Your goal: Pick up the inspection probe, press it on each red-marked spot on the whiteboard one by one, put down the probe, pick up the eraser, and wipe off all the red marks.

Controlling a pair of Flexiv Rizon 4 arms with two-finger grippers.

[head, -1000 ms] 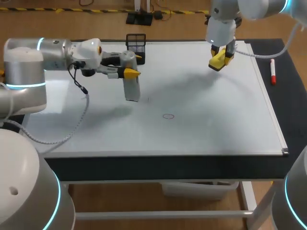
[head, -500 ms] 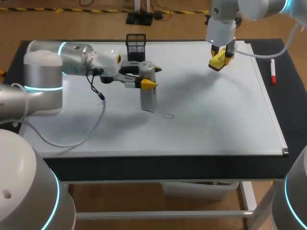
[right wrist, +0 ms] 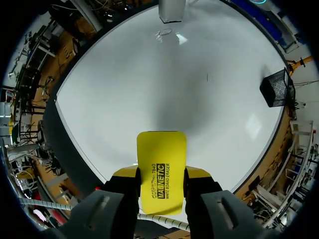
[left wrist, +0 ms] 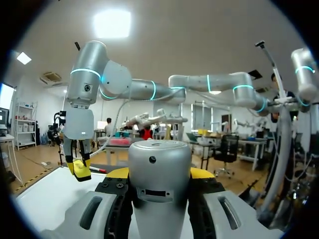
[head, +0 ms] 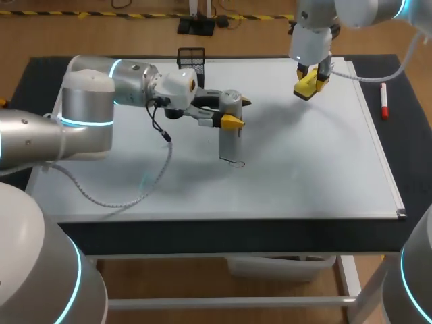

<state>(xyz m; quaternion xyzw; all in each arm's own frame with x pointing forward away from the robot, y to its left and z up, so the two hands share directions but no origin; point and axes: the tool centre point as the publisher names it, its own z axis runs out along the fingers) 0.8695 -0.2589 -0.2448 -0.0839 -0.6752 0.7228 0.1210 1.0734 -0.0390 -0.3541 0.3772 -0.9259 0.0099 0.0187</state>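
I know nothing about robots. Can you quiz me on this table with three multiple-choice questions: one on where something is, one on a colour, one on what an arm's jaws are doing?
1. Where does the red marker lie?
A. in the mesh basket
B. in the left arm's jaws
C. on the dark table beside the whiteboard

2. What colour is the eraser in the right arm's jaws?
A. yellow
B. blue
C. green

3. The left arm's jaws are:
A. open and empty
B. shut on the probe
C. shut on a cup

Answers:
1. C, it lies past the board's right edge.
2. A, the right wrist view shows it yellow.
3. B, they grip the silver probe from both sides.
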